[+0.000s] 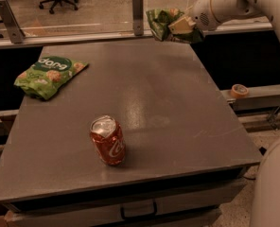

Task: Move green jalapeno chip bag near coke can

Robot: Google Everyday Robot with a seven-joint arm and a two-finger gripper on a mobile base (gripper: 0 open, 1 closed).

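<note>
The green jalapeno chip bag is crumpled and held in the air above the table's far right corner. My gripper is shut on its right end, coming in from the upper right on a white arm. The coke can stands upright on the grey table, front of centre, red with white script and a dented body. The held bag is well away from the can, up at the far edge.
A brighter green chip bag with a dark round logo lies at the table's left. The grey table has a drawer under its front edge. A tape roll sits on the right ledge. A post stands behind the table.
</note>
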